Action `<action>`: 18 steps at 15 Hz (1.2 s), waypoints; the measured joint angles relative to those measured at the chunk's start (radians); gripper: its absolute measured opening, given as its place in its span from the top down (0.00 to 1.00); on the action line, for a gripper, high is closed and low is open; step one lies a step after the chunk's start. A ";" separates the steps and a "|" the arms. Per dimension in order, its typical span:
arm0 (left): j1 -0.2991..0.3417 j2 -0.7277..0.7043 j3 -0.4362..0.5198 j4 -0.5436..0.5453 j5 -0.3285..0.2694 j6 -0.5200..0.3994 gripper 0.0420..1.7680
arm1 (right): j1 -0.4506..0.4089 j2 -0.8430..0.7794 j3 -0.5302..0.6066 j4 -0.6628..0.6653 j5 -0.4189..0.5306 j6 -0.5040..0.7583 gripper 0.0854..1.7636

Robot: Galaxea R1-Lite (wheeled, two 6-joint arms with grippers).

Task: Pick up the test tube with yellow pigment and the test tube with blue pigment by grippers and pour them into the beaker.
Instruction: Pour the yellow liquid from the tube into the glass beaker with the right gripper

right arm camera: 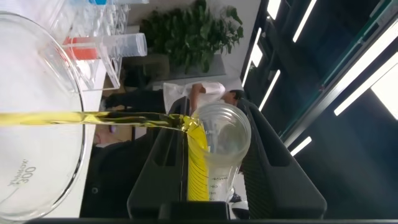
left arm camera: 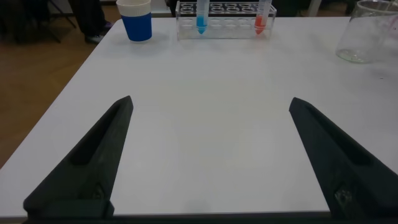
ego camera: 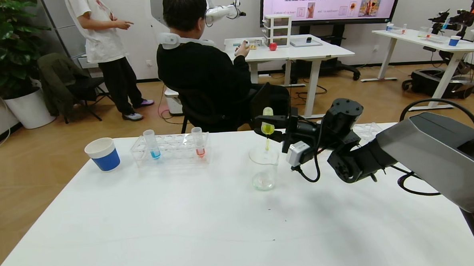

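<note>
Pouring is underway at frame centre: right pincer (ego camera: pixel 269 128) pinches the yellow-pigment test tube (ego camera: pixel 267 123) tipped over the beaker (ego camera: pixel 263 168) so liquid streams in, while the blue-pigment test tube (ego camera: pixel 152 144) waits racked upper left, left pincer (left arm camera: pixel 208 155) spread above the counter (ego camera: pixel 209 222).

A robotics lab in office space: white desks (ego camera: pixel 297 52), a wall presentation screen (ego camera: pixel 331 1), other robot arms (ego camera: pixel 223 10), test-tube rack (ego camera: pixel 169 150) and beaker (ego camera: pixel 264 167) on the white tabletop (ego camera: pixel 225 229), potted plant (ego camera: pixel 5 43), wooden floor.
</note>
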 joint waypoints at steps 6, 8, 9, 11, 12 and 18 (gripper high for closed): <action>0.000 0.000 0.000 0.000 0.000 0.000 0.01 | -0.011 0.023 -0.042 -0.002 0.000 -0.024 0.75; 0.000 0.000 0.000 0.000 0.000 0.000 0.01 | -0.010 0.027 -0.060 -0.003 0.002 -0.033 0.75; 0.000 0.000 0.000 0.000 0.000 0.000 0.01 | -0.009 0.029 -0.067 -0.003 0.004 -0.034 0.75; 0.000 0.000 0.000 0.000 0.000 0.000 0.01 | -0.007 0.030 -0.087 -0.003 0.008 -0.045 0.75; 0.000 0.000 0.000 0.000 0.000 0.000 0.01 | -0.006 0.030 -0.099 0.000 0.010 -0.053 0.75; 0.000 0.000 0.000 0.000 0.000 0.000 0.01 | 0.010 0.031 -0.166 -0.003 0.033 -0.070 0.75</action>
